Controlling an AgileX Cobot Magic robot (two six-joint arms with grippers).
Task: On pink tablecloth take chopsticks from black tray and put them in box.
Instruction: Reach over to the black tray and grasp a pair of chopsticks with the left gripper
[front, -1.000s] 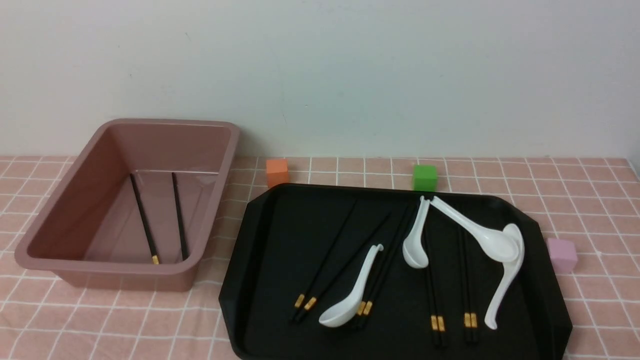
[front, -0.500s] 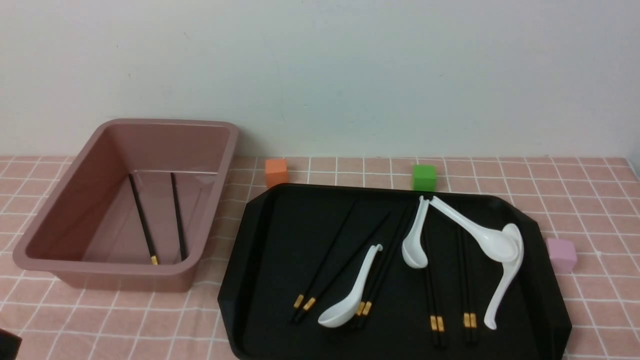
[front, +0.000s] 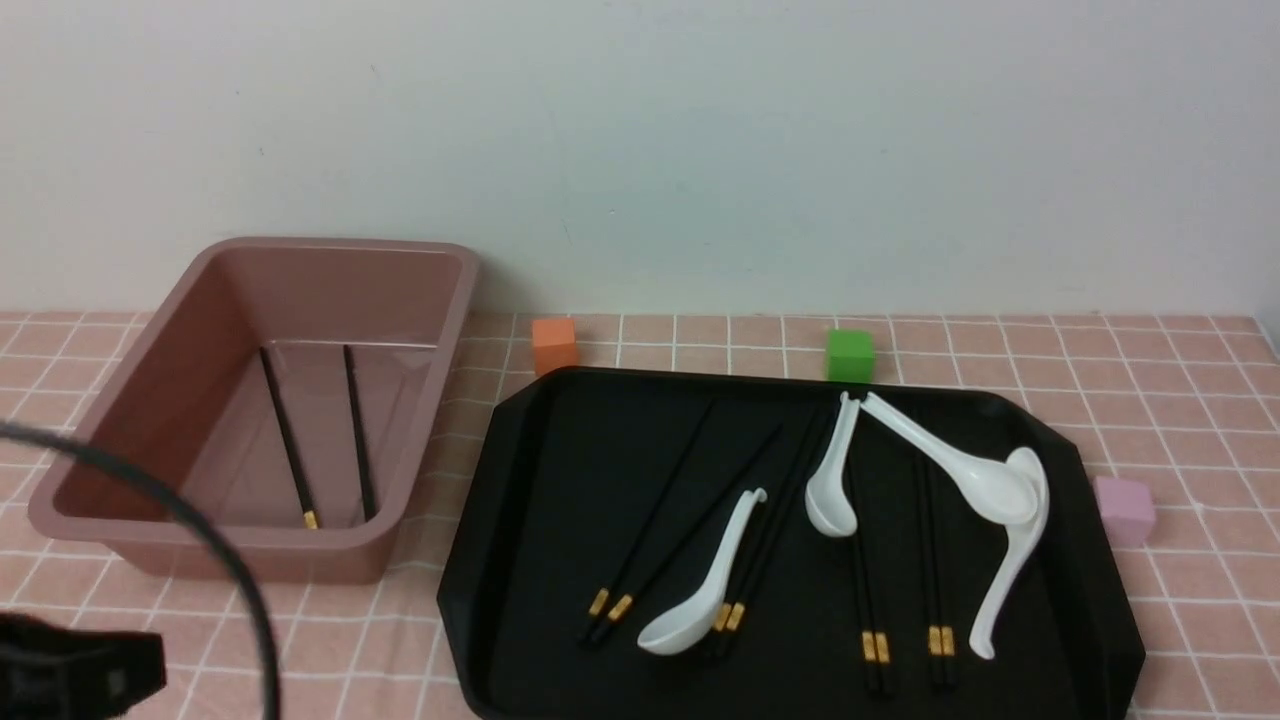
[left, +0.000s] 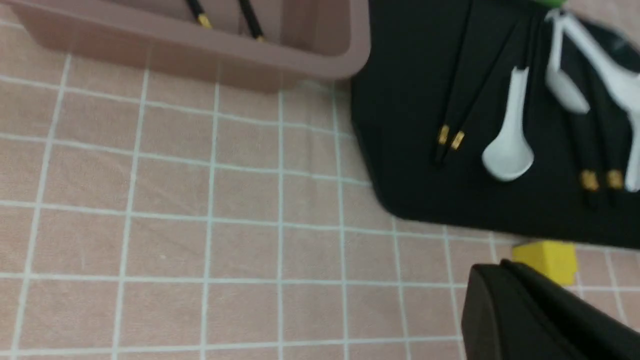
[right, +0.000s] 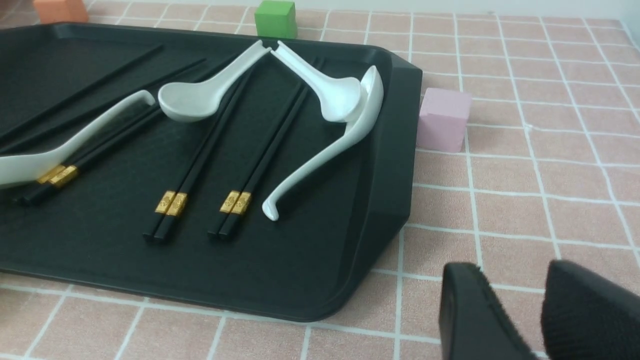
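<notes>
Right jaws narrow, empty | left jaws: closed | chopsticks (right: 171, 203) on black tray (right: 300, 260)

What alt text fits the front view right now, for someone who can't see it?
A black tray on a pink tablecloth holds four pairs of chopsticks and four white spoons; the box to its left holds two chopsticks. The left arm shows at lower left.

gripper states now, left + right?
Left gripper: closed, no held object in view.
Right gripper: slightly open, holding nothing.
</notes>
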